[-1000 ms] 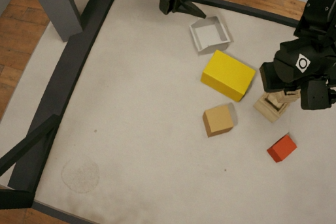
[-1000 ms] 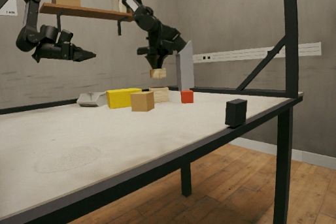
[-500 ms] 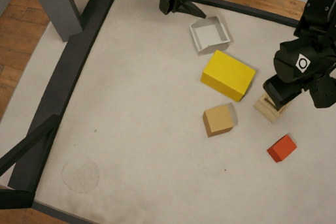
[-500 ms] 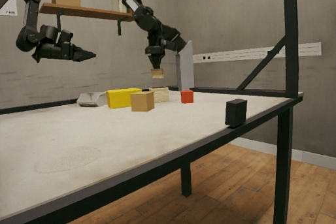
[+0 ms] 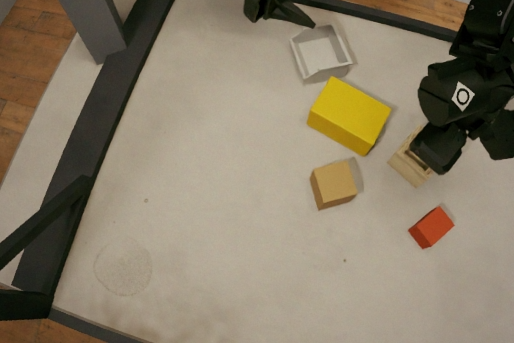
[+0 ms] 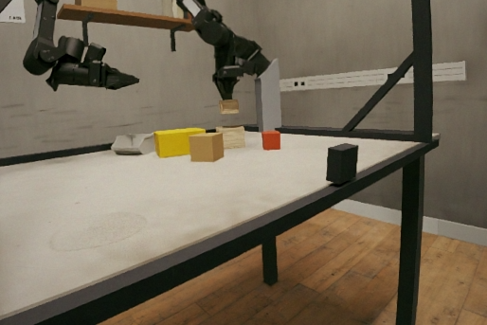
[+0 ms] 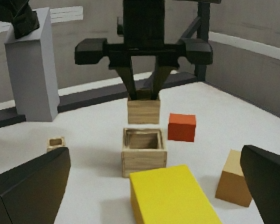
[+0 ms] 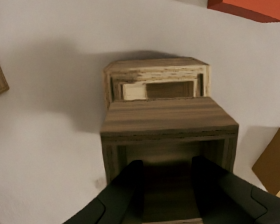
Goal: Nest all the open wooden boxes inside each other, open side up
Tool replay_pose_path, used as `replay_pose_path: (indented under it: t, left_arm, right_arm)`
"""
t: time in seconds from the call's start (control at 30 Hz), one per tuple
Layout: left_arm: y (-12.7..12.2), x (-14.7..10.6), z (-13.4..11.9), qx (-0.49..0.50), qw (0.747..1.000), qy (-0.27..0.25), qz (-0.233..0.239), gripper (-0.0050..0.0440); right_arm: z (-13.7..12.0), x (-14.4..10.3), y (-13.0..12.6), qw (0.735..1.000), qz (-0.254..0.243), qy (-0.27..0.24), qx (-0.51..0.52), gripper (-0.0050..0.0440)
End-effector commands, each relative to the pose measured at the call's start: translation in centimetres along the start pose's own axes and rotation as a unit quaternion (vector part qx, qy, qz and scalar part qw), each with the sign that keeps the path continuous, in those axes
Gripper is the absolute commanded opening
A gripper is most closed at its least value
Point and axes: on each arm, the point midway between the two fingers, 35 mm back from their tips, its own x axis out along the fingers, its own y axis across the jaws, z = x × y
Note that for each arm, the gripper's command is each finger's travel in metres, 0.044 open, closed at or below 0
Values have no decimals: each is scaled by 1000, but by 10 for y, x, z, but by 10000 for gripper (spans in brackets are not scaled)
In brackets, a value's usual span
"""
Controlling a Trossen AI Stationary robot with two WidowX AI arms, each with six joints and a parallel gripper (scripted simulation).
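my right claw [image 5: 426, 160] [image 6: 227, 97] [image 7: 143, 104] [image 8: 167, 167] holds the small box [image 6: 229, 106] [image 7: 143, 112] [image 8: 170, 120]; i should center it, walls parallel, above the larger box [image 5: 406, 170] [image 6: 234, 138] [image 7: 144, 164] [image 8: 160, 64] toward the counter's [image 5: 200, 181] [image 6: 142, 190] [image 7: 95, 180] [image 8: 50, 125] back edge.

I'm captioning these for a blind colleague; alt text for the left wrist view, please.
A black gripper holds a wooden box above and behind a larger open wooden box, near red, yellow and tan blocks.

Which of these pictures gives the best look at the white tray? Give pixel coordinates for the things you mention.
The top view: it shows the white tray [image 5: 345, 62] [image 6: 124, 144] whole, looking down past its rim to its floor. The exterior view shows it low and from the side, beyond one end of the yellow block [image 5: 350, 113] [image 6: 177, 143]. Neither wrist view shows it.
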Motion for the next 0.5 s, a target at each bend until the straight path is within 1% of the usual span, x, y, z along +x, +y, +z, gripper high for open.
replay_pose_path:
  t: [0.0,0.47]
  left_arm:
    - [0,-1,-1,0,1000,1,0,400]
    - [0,-1,-1,0,1000,1,0,400]
  right_arm:
    - [-1,2,0,1000,-2,0,-4,187]
    - [0,21,0,1000,-2,-1,-5,187]
